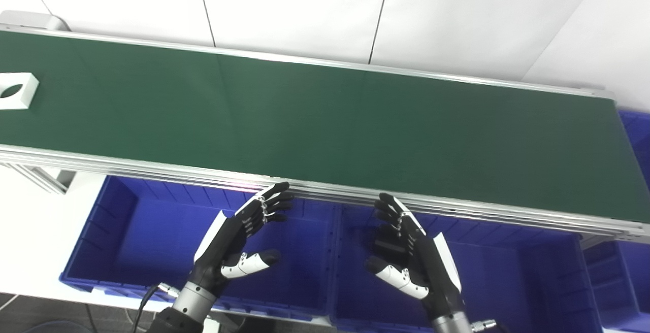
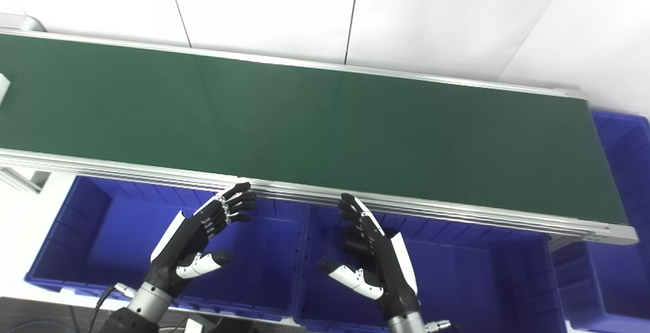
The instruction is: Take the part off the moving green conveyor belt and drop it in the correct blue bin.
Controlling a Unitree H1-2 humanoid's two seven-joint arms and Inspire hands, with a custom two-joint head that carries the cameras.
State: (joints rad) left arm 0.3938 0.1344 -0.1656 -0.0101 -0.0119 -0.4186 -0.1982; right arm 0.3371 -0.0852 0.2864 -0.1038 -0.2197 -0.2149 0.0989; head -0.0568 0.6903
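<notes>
Green belt: dark green flat conveyor belt (image 1: 325, 120) with silver aluminium side rails runs across the picture from left to right, tilting down toward the right.
Part: white square block with an oval hole through it (image 1: 15, 91) lies flat on the belt at its far left end, cut by the picture edge in the left eye view; only a sliver of it shows in the right eye view.
Left hand: black-and-white robot left hand (image 1: 238, 244) hovers over the left blue plastic bin (image 1: 127, 231), fingers close together, thumb apart and holding nothing, fingertips near the belt's near rail.
Right hand: black-and-white robot right hand (image 1: 411, 254) hovers over the middle blue plastic bin (image 1: 508, 282), likewise held and empty, palm facing the other hand.
Part against hands: well apart; the block sits far to the left of the left hand, up on the belt, beyond the near rail.
Other bin: another blue plastic bin (image 1: 622, 282) sits at the lower right, past the belt's right end.
</notes>
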